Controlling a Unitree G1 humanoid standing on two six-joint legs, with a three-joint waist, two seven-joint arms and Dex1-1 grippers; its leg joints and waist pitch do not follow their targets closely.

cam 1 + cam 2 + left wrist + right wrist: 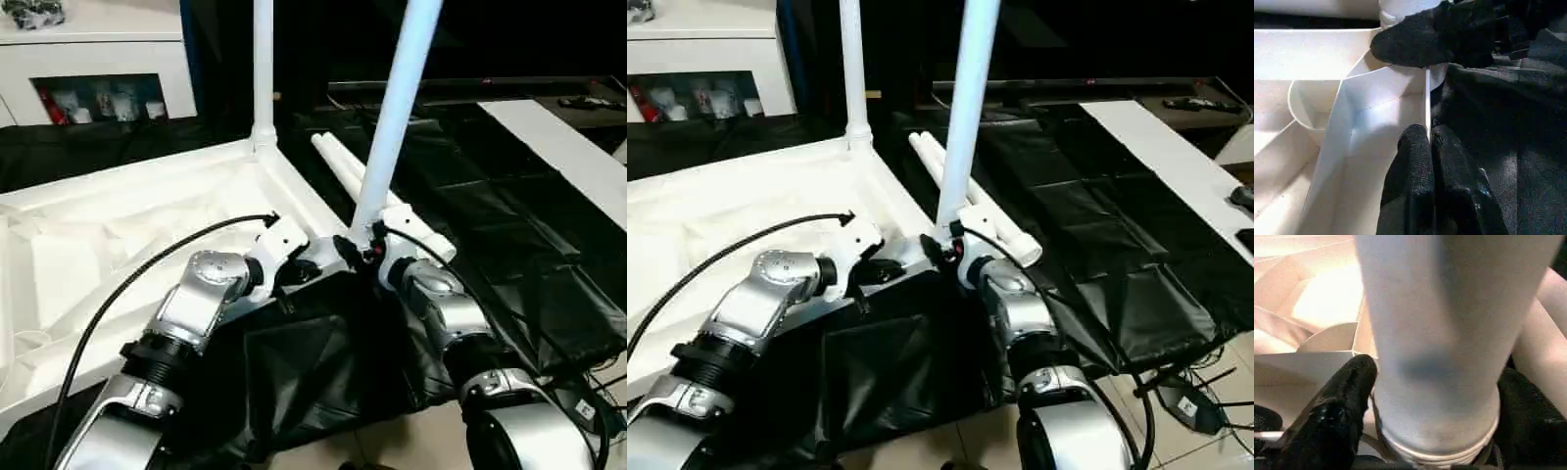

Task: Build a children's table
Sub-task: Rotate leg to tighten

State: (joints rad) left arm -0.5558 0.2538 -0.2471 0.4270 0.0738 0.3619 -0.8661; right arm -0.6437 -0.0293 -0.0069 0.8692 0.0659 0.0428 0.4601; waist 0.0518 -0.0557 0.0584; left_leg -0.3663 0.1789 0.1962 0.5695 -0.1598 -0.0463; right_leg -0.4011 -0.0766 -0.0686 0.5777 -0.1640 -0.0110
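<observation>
The white table top [118, 225] lies upside down at my left, ribbed underside up. One leg [263, 69] stands upright in the far corner socket. A second leg [394, 117] rises tilted from the near corner, and my right gripper [370, 245] is shut around its base, one black finger [1337, 416] beside the tube [1440, 333]. My left gripper [1429, 134] is shut on the thin rim [1427, 93] of the table top right beside that corner. Two more legs [358, 176] lie on the black cloth behind the corner.
Black cloth [470, 215] covers the raised work surface to the right and under the table's near corner. A white shelf unit [98, 59] stands at the back left. A long white board [568, 147] lies at the right. Cables [1185, 401] lie on the floor at the lower right.
</observation>
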